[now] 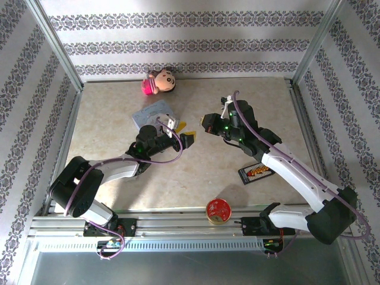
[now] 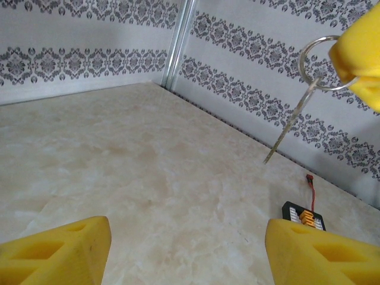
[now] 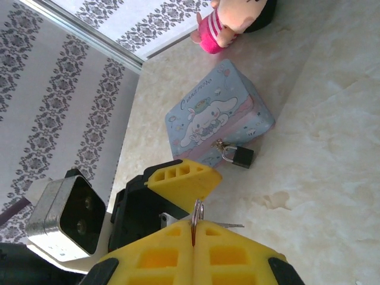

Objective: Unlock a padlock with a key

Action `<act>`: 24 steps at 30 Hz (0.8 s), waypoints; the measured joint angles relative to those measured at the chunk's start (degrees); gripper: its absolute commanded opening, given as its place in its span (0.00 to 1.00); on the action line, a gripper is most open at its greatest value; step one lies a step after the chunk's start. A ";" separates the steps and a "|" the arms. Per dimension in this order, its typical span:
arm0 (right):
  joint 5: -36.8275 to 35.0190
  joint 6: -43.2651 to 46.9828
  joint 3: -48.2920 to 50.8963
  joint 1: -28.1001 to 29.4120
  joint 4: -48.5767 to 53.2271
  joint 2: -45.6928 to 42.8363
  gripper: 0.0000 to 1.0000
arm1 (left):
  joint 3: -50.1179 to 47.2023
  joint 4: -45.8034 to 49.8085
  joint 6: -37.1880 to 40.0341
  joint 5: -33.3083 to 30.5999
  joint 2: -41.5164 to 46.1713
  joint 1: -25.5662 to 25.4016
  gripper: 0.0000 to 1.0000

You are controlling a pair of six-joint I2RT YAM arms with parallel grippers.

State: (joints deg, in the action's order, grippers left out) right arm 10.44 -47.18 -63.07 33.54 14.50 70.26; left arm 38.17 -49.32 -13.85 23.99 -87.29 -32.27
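Nearest the arm bases, a round red tin (image 1: 218,210) sat at the table's near edge. A flat black card with red-yellow print (image 1: 256,173) lay beside my right arm. Out over the middle of the pale marbled table (image 1: 107,119), my two grippers faced each other, close but not touching. My right gripper (image 3: 195,228) had its yellow jaws pressed together on the ring of a thin silver key (image 2: 289,123). The key hung slanted below the ring, its tip clear of the table. My left gripper (image 2: 187,237) had its yellow jaws spread wide, with nothing between them.

Beyond both grippers, a small dark padlock with a metal shackle (image 3: 237,155) rested on the table. It was hooked to the clasp of a pale blue box printed with a white cartoon dog (image 3: 217,113). The padlock lay apart from the key, just past one yellow finger (image 3: 190,181) of my left gripper, and outside both sets of jaws. Farthest off, a plush doll in pink (image 3: 222,24) lay near the patterned back wall (image 1: 178,47).
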 measured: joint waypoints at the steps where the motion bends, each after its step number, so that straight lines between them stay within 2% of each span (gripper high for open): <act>1: 0.17 -0.22 0.00 0.00 -0.28 0.00 0.00 | 0.00 -0.22 0.24 0.02 0.00 0.00 0.68; 8: 1.49 -1.36 0.00 0.00 -1.90 0.00 0.00 | -0.33 -3.23 1.49 1.07 -0.83 0.00 0.56; 15: 2.95 -2.43 0.02 0.00 -3.19 0.00 0.00 | -0.28 -5.51 2.25 2.47 -3.28 -0.02 0.54; 24: 4.04 -3.08 0.09 0.00 -4.11 0.00 0.00 | 1.86 -9.46 3.85 4.20 -6.23 -0.72 0.46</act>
State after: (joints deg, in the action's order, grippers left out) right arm 14.48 -50.26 -62.98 33.54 10.39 70.26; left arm 40.03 -58.78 -10.00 28.18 -93.51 -32.99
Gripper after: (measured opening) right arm 0.041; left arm 0.477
